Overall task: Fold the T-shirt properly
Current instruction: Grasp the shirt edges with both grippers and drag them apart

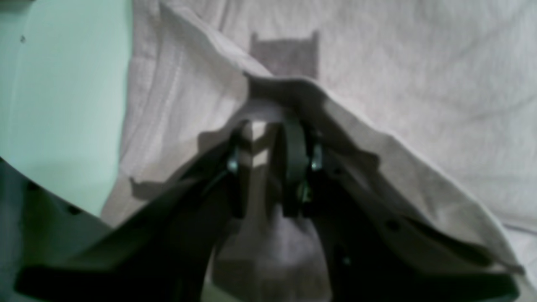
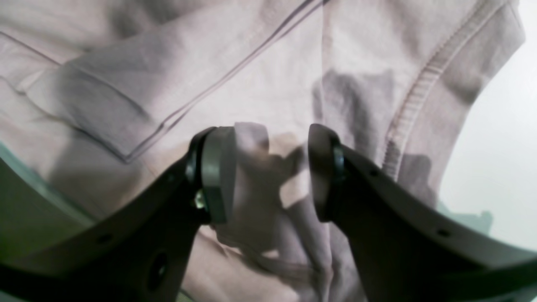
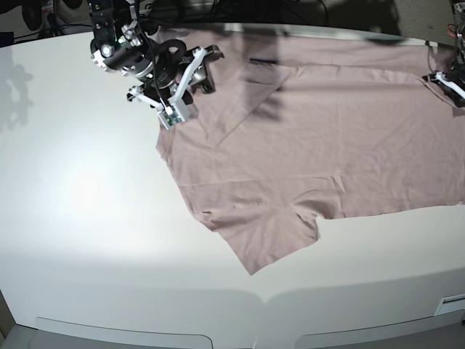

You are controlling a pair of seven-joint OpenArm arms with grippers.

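**Pink tee, both arms up at the far edge**

White table [image 3: 87, 240], and the T-shirt [image 3: 327, 153] is spread nearly flat across the far half, one sleeve poking toward the front. The left tool [image 1: 272, 151] has a hem fold draped over its tips, with a narrow gap between the fingers; can't tell if it really grips. The right tool [image 2: 268, 172] gapes wide over bunched cloth near the ribbed collar, clamping nothing. Looks light, floppy and slumpy, so I'd grab seams or hems.

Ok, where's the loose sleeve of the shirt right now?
In the base view, the sleeve lies flat on the white table, at the T-shirt's near edge, centre.
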